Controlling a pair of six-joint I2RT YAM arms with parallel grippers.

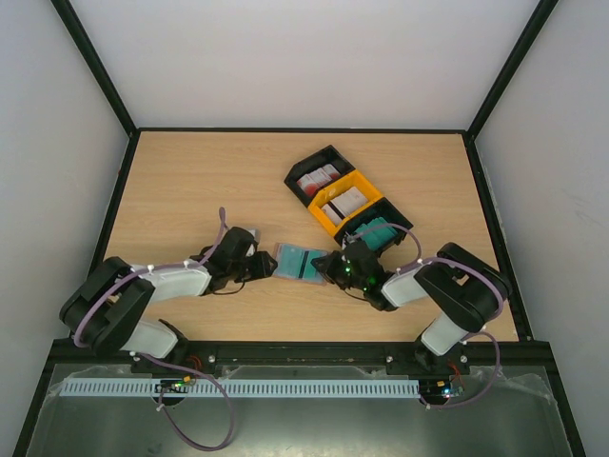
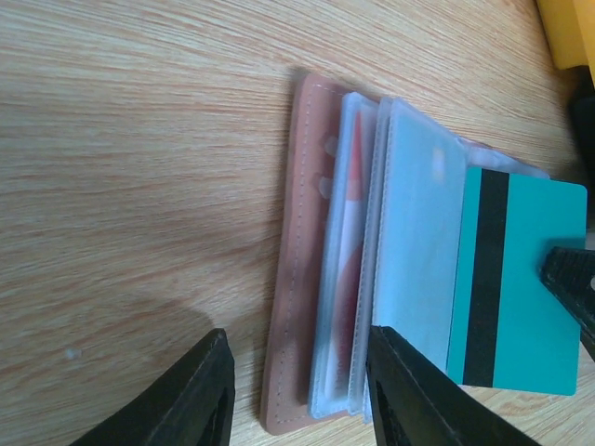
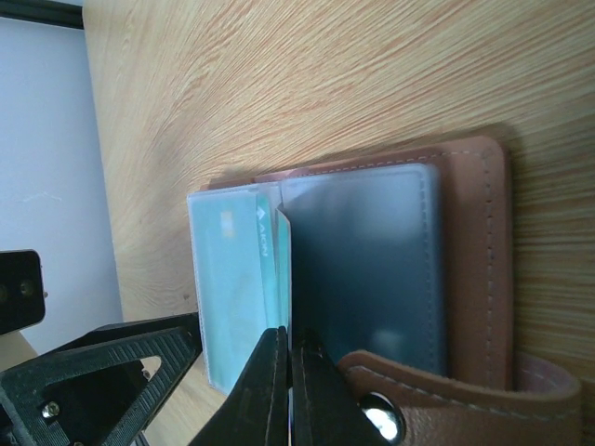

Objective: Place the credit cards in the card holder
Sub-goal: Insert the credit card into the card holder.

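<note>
The card holder (image 1: 290, 259) lies open on the table between my two grippers, its brown leather edge (image 2: 288, 279) and clear sleeves (image 2: 409, 232) facing up. My right gripper (image 3: 290, 372) is shut on a teal credit card (image 2: 525, 279) with a black stripe, held edge-on at a sleeve's opening. My left gripper (image 2: 302, 395) is open; its jaws straddle the holder's near corner, the left one still apart from the leather. More credit cards (image 1: 344, 202) sit in the trays behind.
Three joined trays stand behind the holder: a black one (image 1: 303, 169) with red-and-white cards, a yellow one (image 1: 322, 221) with whitish cards, another black one (image 1: 400, 217) with teal cards. The holder's snap flap (image 3: 437, 400) lies beside my right fingers.
</note>
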